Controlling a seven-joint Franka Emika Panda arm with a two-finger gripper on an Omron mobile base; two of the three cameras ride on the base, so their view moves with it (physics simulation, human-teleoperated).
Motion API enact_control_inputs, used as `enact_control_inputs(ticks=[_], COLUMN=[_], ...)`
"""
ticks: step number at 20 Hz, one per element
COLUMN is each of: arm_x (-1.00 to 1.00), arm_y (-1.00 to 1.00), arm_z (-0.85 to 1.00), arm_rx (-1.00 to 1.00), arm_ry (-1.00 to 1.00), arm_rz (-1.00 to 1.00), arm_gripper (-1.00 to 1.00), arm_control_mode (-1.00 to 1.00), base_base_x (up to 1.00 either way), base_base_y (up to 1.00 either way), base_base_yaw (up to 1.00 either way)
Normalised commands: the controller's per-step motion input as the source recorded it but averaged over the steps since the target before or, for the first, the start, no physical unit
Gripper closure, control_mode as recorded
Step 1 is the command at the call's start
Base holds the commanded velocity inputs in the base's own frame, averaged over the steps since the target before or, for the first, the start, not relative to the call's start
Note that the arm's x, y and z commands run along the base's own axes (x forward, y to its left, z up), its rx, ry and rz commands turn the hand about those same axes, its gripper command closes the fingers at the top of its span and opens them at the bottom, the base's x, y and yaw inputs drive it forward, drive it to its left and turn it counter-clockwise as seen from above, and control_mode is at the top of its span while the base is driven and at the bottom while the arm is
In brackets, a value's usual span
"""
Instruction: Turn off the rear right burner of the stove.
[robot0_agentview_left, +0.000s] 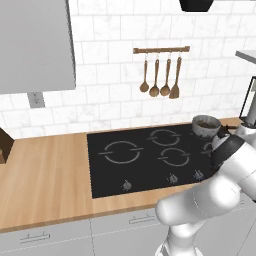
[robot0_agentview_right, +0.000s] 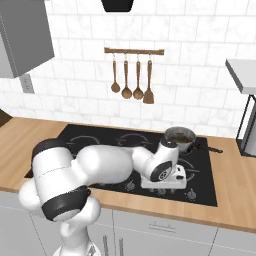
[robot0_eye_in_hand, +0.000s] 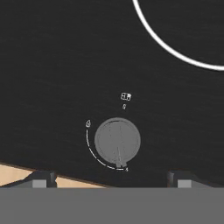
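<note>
The gripper (robot0_eye_in_hand: 109, 178), fingers spread apart, hovered just above a grey knob (robot0_eye_in_hand: 117, 142) near the stove's (robot0_agentview_left: 107, 175) front edge; next it probably needed to descend, clamp and twist.

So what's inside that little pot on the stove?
The pot sits at the back right of the stove. Its inside looks dark brownish, but it is too small and blurry to tell whether anything is in it. Its wall covers the bottom.
</note>
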Motion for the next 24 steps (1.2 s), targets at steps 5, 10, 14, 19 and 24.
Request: enact_control_inputs(ticks=[5,10,14,19,24], arm_x=[0.17,0.19,0.04,0.0,0.0], arm_y=[-0.15,0.0,0.0,0.18,0.35], arm_z=[-0.09,-0.02,-0.06,-0.1,-0.09], arm_rx=[0.0,0.0,0.0,-0.01,-0.01], arm_ry=[-0.01,0.0,0.0,0.0,0.0], arm_rz=[0.03,0.0,0.0,0.0,0.0], arm_gripper=[-1.0,-1.0,-1.0,-1.0,-1.0], arm_control_mode=[-1.0,-1.0,-1.0,-1.0,-1.0], base_base_x=[0.0,0.0,0.0,0.0,0.0], base_base_y=[0.0,0.0,0.0,0.0,0.0], base_base_yaw=[0.0,0.0,0.0,0.0,0.0])
